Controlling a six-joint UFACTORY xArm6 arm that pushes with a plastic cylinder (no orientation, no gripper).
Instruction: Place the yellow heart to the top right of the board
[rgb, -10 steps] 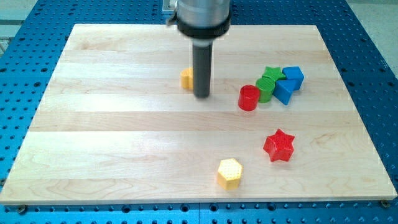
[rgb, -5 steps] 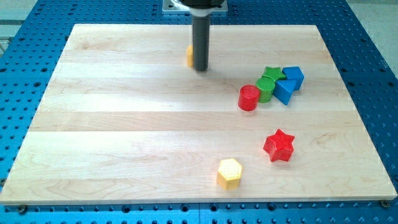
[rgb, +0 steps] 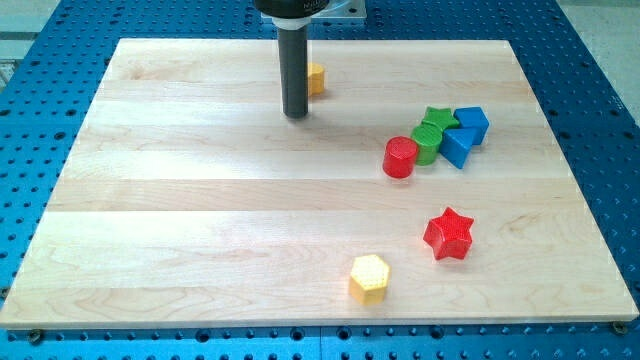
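Pale wood board (rgb: 200, 200) on a blue perforated bench; all places given w/ ref to the red cylinder (rgb: 400, 157). Yellow heart (rgb: 316, 78) sits up and to the view's left of it, near the board's top edge, approx. mid-width, partly hidden by the rod. My tip (rgb: 295, 114) is just left of and a bit below the heart, rod beside it; no gripper on this rig, so no jaw state to tell. Green block (rgb: 427, 145) touches the cylinder's right side, green star behind that block; blue cube (rgb: 472, 123) and blue triangular block (rgb: 456, 146) further right. Red star (rgb: 449, 234) below-right, well apart. Yellow hexagon (rgb: 369, 278) below, near the bottom edge.
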